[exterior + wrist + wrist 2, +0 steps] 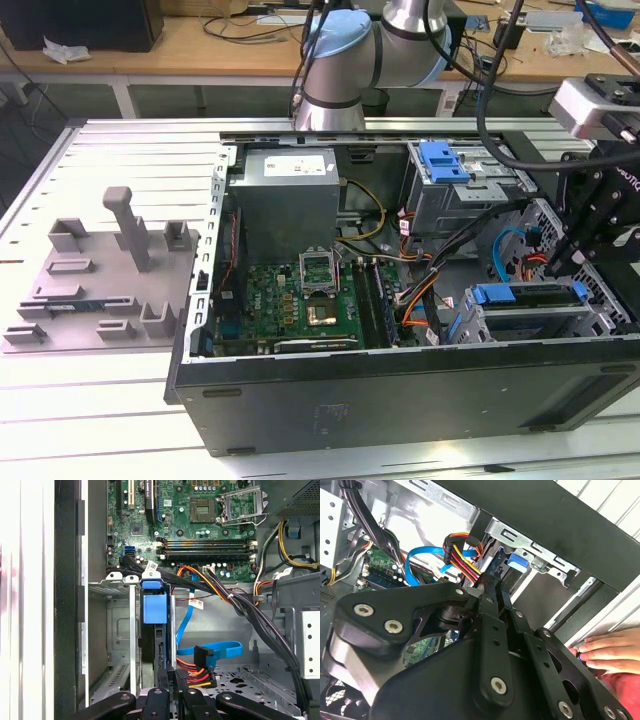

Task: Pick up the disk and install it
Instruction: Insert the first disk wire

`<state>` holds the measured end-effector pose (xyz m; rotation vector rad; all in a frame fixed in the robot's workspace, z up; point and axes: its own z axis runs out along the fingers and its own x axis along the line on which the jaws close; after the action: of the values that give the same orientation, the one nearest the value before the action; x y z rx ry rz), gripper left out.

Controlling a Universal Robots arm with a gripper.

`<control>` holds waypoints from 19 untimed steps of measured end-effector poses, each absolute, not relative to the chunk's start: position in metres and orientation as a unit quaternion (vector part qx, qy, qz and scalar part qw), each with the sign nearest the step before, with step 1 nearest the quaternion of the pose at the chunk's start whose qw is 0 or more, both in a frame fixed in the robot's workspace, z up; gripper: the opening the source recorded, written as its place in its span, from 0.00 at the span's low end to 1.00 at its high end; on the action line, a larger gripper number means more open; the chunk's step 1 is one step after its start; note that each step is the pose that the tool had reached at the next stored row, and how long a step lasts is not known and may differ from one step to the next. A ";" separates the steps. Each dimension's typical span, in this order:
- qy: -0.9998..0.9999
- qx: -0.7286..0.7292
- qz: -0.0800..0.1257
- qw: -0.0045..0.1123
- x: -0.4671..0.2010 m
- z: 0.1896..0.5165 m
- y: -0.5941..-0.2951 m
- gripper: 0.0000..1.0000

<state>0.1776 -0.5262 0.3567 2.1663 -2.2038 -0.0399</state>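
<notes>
We are looking at the black two-fingered pincer (562, 268) on the robot arm. It is hanging low in the lower right part of the exterior view, inside the open black metal computer case (400, 395).

In the first wrist view its fingers (162, 680) are sitting very close together, and a thin dark edge is running between them. So we are judging that the pincer is squeezing the disk (530, 305), the flat silver metal hard drive in its blue plastic frame.

The disk is sitting in the grey metal drive cage (120, 630). We are seeing the disk edge-on from the wrist. It is pointing straight away from the pincer, with its blue end (152, 607) on the far side.

In the exterior view the disk's long side is running across, beside the case's near wall. The pincer is at the exterior view's right end of it.

A bundle of orange, red and yellow wires (197, 672) is lying just beside the fingers. A person's hand (607, 650) is resting outside the case.
</notes>
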 end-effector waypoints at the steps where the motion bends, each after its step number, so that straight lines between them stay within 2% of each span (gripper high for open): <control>1: -0.713 0.701 -0.013 0.026 0.178 0.357 -0.526 0.17; 5: -0.713 0.701 -0.016 0.023 0.178 0.357 -0.528 0.17; 8: -0.712 0.701 -0.028 0.010 0.178 0.357 -0.536 0.17; 13: -0.712 0.701 -0.030 0.007 0.177 0.357 -0.539 0.17; 19: -0.712 0.702 -0.031 -0.010 0.173 0.356 -0.543 0.17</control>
<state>0.1734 -0.5431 0.3565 2.2186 -2.2494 -0.0976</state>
